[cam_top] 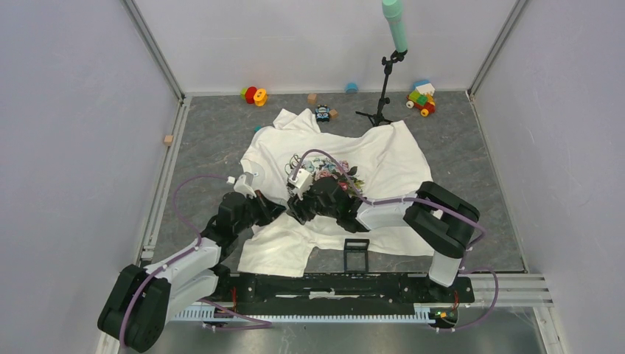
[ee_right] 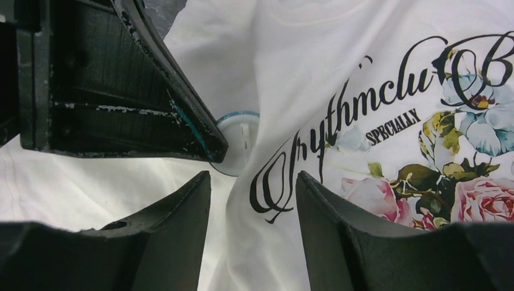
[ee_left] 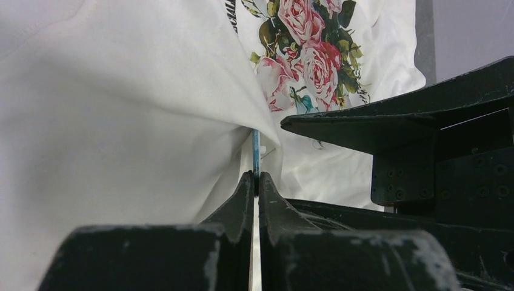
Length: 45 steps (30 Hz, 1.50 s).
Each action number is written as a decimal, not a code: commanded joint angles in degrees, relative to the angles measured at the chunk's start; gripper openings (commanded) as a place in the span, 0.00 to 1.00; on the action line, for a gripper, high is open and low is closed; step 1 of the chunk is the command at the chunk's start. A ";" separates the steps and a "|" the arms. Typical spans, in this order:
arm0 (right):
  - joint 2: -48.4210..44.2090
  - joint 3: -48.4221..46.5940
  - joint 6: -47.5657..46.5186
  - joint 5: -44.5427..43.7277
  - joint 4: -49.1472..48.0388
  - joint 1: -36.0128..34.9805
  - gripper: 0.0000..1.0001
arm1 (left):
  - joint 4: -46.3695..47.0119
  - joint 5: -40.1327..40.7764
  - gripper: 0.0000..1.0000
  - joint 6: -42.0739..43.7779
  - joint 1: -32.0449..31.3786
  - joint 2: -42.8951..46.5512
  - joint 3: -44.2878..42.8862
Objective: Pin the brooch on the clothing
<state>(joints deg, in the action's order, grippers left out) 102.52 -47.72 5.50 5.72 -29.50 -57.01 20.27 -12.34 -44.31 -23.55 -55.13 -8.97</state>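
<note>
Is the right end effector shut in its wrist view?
No: the right end effector is open, white T-shirt showing between its fingers.

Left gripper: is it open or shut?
Shut: the left gripper pinches the brooch edge-on, fingertips nearly touching, at a fold of the shirt.

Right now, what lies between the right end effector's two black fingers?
A raised fold of the white script-lettered fabric T-shirt fills the gap of the open right end effector, seen in the right wrist view.
</note>
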 commanded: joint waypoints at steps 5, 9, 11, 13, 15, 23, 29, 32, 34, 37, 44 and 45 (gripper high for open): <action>2.67 -4.21 -3.10 -3.63 1.64 -0.90 0.38 | 0.62 -0.53 0.02 0.11 -0.01 1.52 -1.44; 2.26 -4.26 -3.48 -4.48 2.87 -1.08 0.15 | 0.62 -0.09 0.02 3.14 -0.06 2.65 -1.41; 2.16 -4.72 -3.56 -4.33 3.73 -1.14 0.06 | 0.63 0.28 0.02 5.13 -0.04 3.38 -1.34; 2.25 -5.25 -4.16 -4.22 4.76 -1.42 0.00 | 0.57 0.39 0.02 6.84 -0.02 3.54 -1.48; 2.34 -5.86 -4.77 -4.37 5.76 -1.76 0.00 | 0.37 0.64 0.02 7.97 -0.06 3.17 -1.78; 2.60 -6.72 -5.76 -4.48 7.97 -2.30 0.00 | 1.69 0.12 0.02 7.59 -0.01 2.21 -2.19; 0.67 -4.38 -5.54 -4.40 7.18 -2.49 0.05 | 2.18 -0.53 0.02 6.05 -0.05 2.89 -2.29; -2.01 -3.32 -4.25 -3.88 7.47 -2.42 0.19 | 2.18 -1.10 0.02 5.31 0.02 3.94 -2.23; -4.93 -2.24 -4.40 -3.70 7.76 -2.40 0.30 | 1.80 -1.87 0.02 4.82 0.02 5.49 -2.43; -10.48 -0.28 -5.05 -3.86 8.54 -2.27 0.45 | -0.74 -4.36 0.02 5.20 0.14 7.76 -4.13; -24.05 5.20 -7.64 3.45 9.82 1.96 0.67 | -7.10 -10.70 0.02 5.49 2.14 11.49 -8.29; -25.81 5.89 -7.38 7.28 9.53 3.40 0.71 | -7.01 -11.97 0.02 4.84 2.51 11.79 -8.67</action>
<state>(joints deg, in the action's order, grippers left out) 83.02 -44.38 -0.80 4.45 -18.79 -57.49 14.22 -18.17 -38.79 -22.50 -45.23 -14.20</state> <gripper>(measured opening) 0.663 0.043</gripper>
